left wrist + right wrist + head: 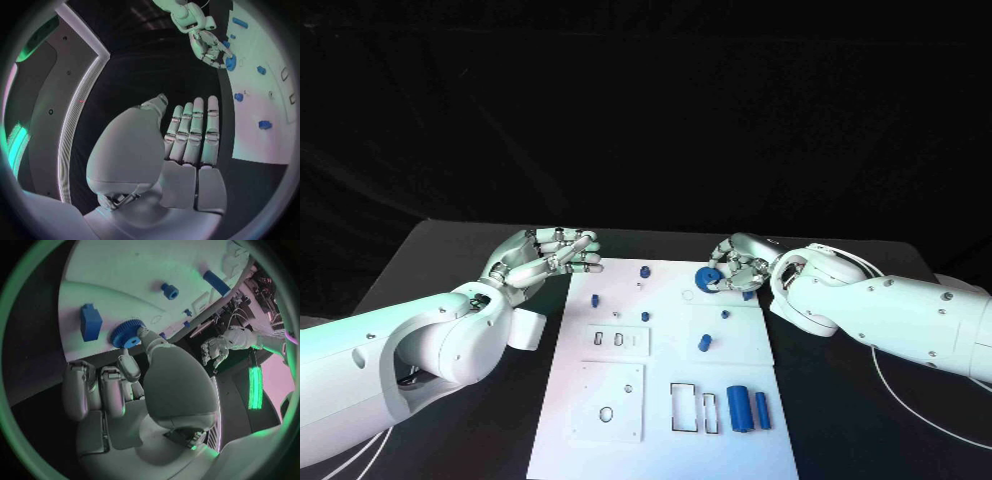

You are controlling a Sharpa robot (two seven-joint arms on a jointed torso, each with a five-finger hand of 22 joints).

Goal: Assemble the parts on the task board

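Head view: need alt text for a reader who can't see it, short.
The right robot hand holds a blue gear at the far right part of the white task board, while the left robot hand rests open at the board's far left corner. Small blue parts stand on the board, including two blue cylinders near its front right.

No legible text, label, brand, number or sign appears on any surface. The task board (668,400) carries only blank outlines and slots, without lettering. The arms and hands bear no readable markings.
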